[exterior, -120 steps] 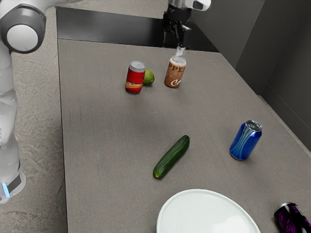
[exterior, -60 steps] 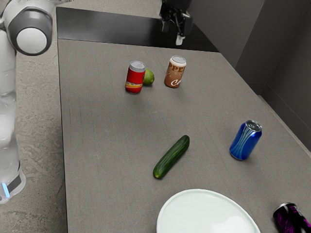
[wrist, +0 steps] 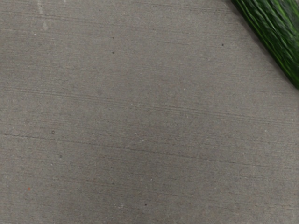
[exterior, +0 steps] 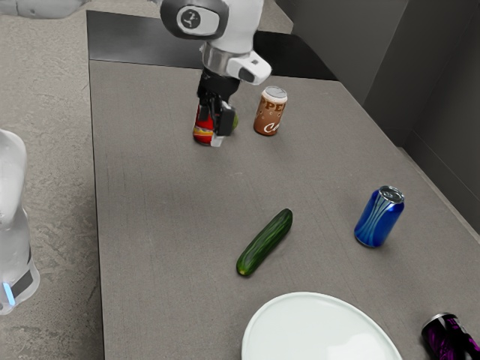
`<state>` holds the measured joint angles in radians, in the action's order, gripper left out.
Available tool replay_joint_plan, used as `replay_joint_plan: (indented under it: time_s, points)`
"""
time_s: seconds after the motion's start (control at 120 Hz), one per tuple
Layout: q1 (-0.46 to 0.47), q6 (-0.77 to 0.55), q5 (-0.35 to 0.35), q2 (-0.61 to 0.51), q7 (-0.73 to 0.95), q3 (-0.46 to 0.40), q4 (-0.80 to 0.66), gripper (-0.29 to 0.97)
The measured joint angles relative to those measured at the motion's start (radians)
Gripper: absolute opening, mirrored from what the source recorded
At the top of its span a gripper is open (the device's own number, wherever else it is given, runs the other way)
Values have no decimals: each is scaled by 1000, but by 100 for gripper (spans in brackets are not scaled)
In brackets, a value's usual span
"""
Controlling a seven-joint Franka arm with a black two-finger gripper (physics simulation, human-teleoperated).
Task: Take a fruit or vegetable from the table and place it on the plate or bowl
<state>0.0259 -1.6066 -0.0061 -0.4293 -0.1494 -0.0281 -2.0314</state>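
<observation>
Arm: it reaches in from the exterior view's upper left and hangs over the far part of the worktop (exterior: 165,225).
Pincer (exterior: 218,137): black, pointing down in front of the red can (exterior: 200,129) and hiding most of it. From where I stand I cannot tell whether it is apart or together, and I see nothing carried in it.
Lime (exterior: 235,120): only a green sliver peeks out past the pincer, on the exterior view's right of the red can and just beside it.
Brown can (exterior: 270,111): upright, near the lime, further toward the exterior view's right.
Cucumber (exterior: 265,241): lying flat and slantwise on the bare worktop, about midway between the cans at the back and the plate. It is well apart from the pincer and touches nothing else. In the wrist view a dark green ribbed length of the cucumber (wrist: 275,32) cuts across one corner, with grey worktop (wrist: 131,130) around it.
Plate (exterior: 319,330): white, at the near edge, close to the cucumber's lower end but not touching it.
Blue can (exterior: 379,217): upright, toward the exterior view's right of the cucumber, well apart from it.
Purple can (exterior: 450,337): at the near corner on the exterior view's right, just beside the plate.
</observation>
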Motion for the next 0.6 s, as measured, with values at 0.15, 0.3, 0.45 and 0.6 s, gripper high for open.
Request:
replay_joint_plan:
  time_s: [0.15,0.3,0.45,0.6]
  points:
    - [-15,-74,-19,27,-60,-3,-22,68]
    - [-17,-113,-25,67,-133,-2,-4,68]
    - [-16,-132,-40,124,-199,-41,31,68]
    - [-15,-160,-58,164,-253,-89,38,68]
